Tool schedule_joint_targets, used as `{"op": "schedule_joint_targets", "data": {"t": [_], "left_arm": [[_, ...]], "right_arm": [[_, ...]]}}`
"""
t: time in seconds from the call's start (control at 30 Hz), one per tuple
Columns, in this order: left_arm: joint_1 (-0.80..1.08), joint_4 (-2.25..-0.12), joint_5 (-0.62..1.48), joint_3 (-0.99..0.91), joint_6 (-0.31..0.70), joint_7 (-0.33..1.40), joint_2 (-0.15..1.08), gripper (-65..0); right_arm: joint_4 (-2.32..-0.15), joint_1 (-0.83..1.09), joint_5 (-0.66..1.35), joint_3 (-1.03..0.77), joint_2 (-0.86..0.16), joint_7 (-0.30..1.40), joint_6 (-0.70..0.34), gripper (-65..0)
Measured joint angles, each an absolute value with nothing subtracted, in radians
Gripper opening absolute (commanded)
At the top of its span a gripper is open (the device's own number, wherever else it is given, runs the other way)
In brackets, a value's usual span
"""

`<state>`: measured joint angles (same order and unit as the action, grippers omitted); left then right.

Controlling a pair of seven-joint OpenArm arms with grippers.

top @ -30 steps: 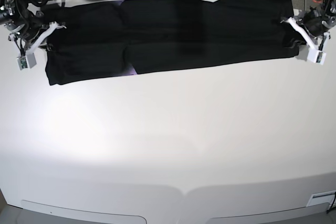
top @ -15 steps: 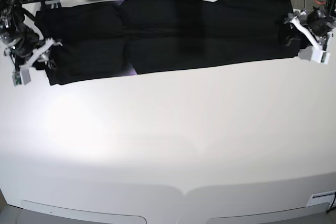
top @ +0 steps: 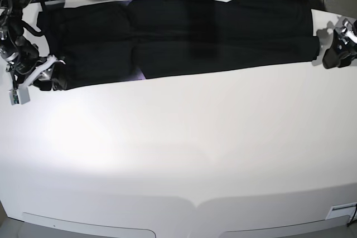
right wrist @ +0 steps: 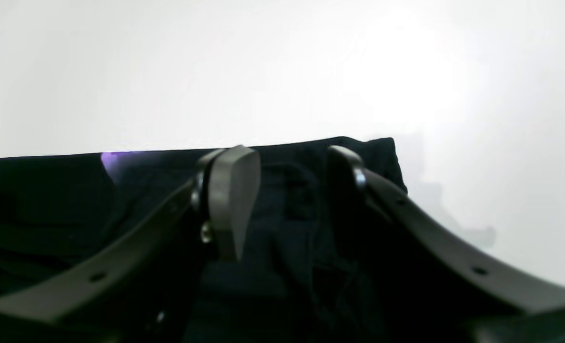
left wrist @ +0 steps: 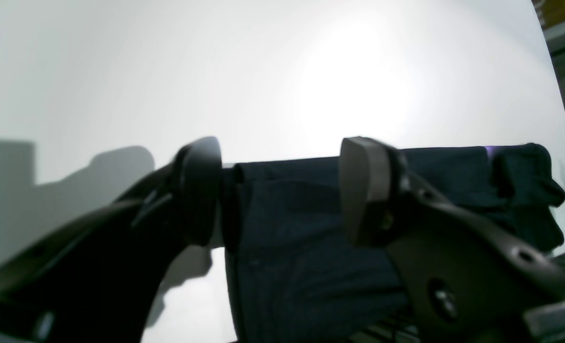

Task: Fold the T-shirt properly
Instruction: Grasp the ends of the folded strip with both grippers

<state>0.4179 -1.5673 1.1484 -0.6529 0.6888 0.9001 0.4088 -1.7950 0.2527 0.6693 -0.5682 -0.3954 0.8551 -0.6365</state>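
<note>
The T-shirt lies folded into a long black band along the far edge of the white table. The left gripper stands spread at one end of it, holding nothing — the right gripper gapes over the other end.

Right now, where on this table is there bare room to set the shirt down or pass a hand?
The white tabletop is bare from the near hem of the long black cloth T-shirt to the front edge, side to side. The far strip is crowded: the shirt spans it, the open left hand at one end and the open right hand at the other.
</note>
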Motion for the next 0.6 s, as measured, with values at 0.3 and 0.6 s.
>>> {"op": "schedule_joint_targets", "data": {"t": [0.3, 0.6], "left_arm": [[0.418, -1.567, 0.869, -0.653, 0.677, 0.78, 0.305, -26.8], [0.415, -1.484, 0.765, -0.653, 0.682, 0.8, 0.217, -26.8]], "right_arm": [[-1.795, 0.253, 0.692, -0.568, -0.395, 0.855, -0.636, -37.2], [-1.795, 0.252, 0.692, -0.568, -0.396, 0.855, -0.656, -37.2]]}}
